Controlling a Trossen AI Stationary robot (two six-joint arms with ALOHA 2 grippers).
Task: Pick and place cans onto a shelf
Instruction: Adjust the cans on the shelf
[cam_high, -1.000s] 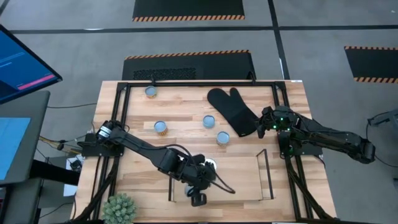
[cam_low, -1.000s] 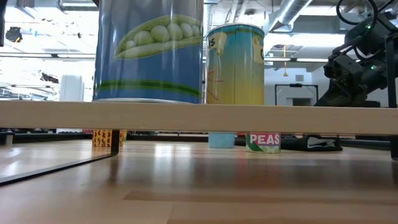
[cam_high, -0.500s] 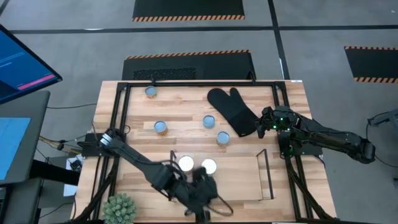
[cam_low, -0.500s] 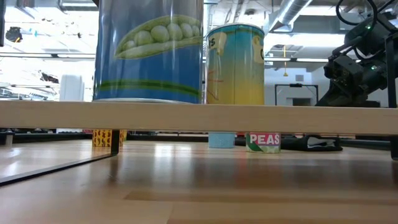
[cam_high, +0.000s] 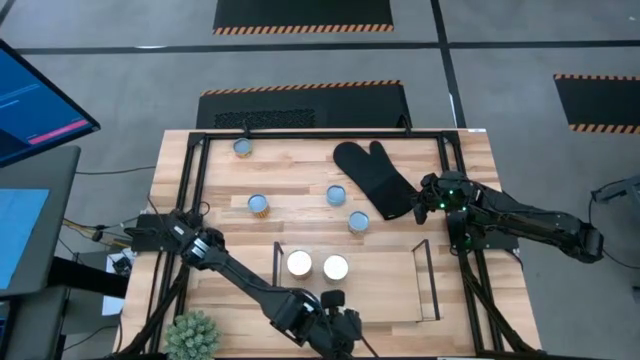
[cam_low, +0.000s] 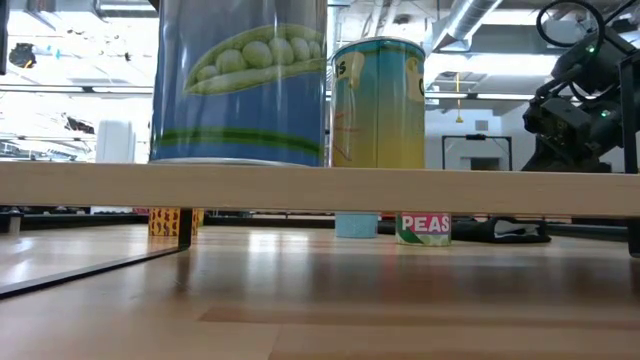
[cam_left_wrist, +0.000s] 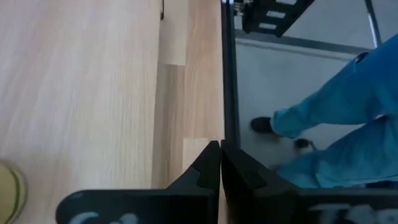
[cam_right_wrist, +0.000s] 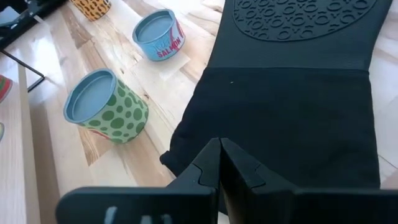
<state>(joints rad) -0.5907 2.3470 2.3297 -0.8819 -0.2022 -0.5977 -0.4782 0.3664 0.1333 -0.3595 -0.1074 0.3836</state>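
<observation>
Both arms are dark, jointed and slim. The right arm (cam_high: 520, 225) shows small green lights near its wrist. The left arm (cam_high: 240, 280) trails thin black cable.

Low view: tall pea can (cam_low: 240, 80) cut off at the top edge; yellow can (cam_low: 378, 105) beside it. Shelf (cam_low: 320, 190) board hides the lower counter cans; "PEAS" can (cam_low: 424, 229) shows only its bottom strip. Oven mitt (cam_right_wrist: 298, 93) runs off the right wrist view. Person's legs (cam_left_wrist: 336, 137) cropped in the left wrist view.
</observation>
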